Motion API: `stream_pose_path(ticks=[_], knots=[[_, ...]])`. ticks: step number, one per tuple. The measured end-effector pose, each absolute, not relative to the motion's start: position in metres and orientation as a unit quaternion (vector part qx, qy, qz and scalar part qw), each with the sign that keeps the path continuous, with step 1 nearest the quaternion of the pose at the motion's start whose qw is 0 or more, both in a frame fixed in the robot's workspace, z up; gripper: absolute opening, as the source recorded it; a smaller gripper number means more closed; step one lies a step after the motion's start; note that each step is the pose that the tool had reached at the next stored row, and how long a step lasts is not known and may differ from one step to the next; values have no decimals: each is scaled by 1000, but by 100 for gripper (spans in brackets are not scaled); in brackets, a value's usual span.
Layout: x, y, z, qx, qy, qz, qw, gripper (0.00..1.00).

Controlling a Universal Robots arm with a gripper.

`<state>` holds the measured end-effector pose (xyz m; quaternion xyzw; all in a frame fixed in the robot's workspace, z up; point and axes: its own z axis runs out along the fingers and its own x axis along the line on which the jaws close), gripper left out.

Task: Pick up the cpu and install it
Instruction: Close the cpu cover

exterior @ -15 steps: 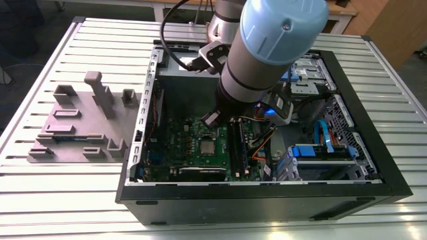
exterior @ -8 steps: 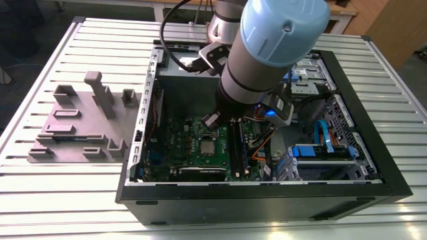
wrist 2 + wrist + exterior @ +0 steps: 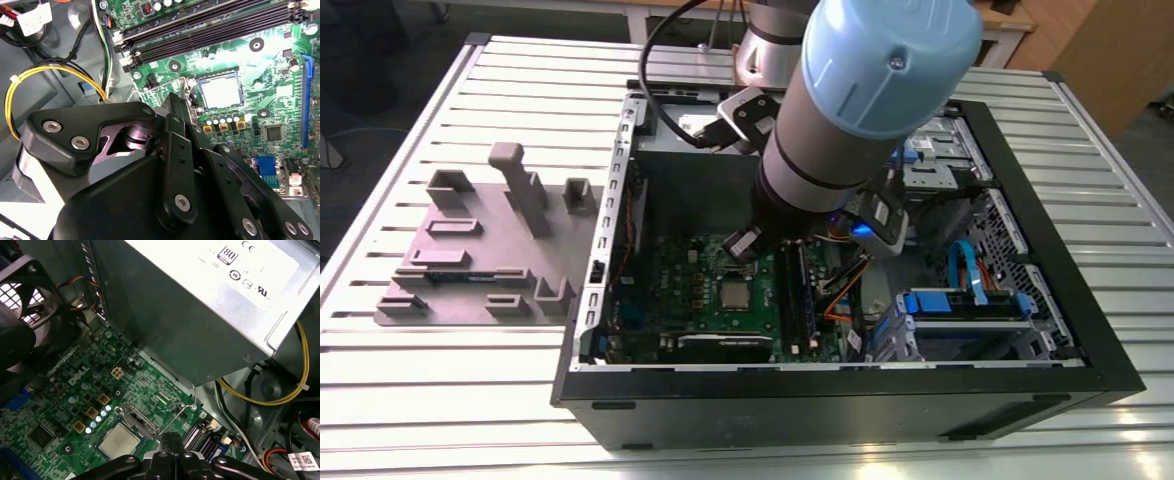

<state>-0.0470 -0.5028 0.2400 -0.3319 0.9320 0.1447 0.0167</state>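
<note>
The cpu (image 3: pixel 735 293) lies flat in the socket of the green motherboard (image 3: pixel 678 275) inside the open computer case. Its silver top shows in both wrist views (image 3: pixel 220 91) (image 3: pixel 119 442). My gripper (image 3: pixel 743 244) hangs just above the board, beside the socket on the power supply's side. Its black fingers (image 3: pixel 176 125) are drawn together to a narrow tip, and the gripper (image 3: pixel 183 100) (image 3: pixel 170 438) is shut with nothing visible between them. The tip sits right at the socket's thin wire lever (image 3: pixel 176 415), apart from the cpu itself.
A grey power supply box (image 3: pixel 210 305) with a white label stands close behind the gripper. Memory slots (image 3: pixel 210 25), yellow cables (image 3: pixel 30 80) and a case fan (image 3: pixel 20 300) surround the socket. A grey fixture tray (image 3: pixel 487 245) with upright posts lies outside the case, at the exterior view's left.
</note>
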Motion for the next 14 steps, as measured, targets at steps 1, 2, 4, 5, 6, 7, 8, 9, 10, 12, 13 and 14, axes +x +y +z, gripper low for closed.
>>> stream_pose_path(ticks=[1,2,4,5,6,7,8,9,10,12,13,14], knots=[[-47,-503,240,-332,932,145,17,11],[-47,-504,240,-332,932,145,17,11],[-47,-506,240,-332,932,145,17,11],[-47,-506,240,-332,932,145,17,11],[-47,-507,240,-333,932,145,17,11],[-47,-507,240,-333,932,145,17,11],[-47,-507,240,-333,932,145,17,11],[-47,-508,240,-333,932,145,17,11],[-47,-508,240,-333,932,145,17,11],[-47,-510,240,-333,932,145,16,11],[-47,-510,240,-333,931,145,16,11],[-47,-510,240,-333,931,145,16,11]])
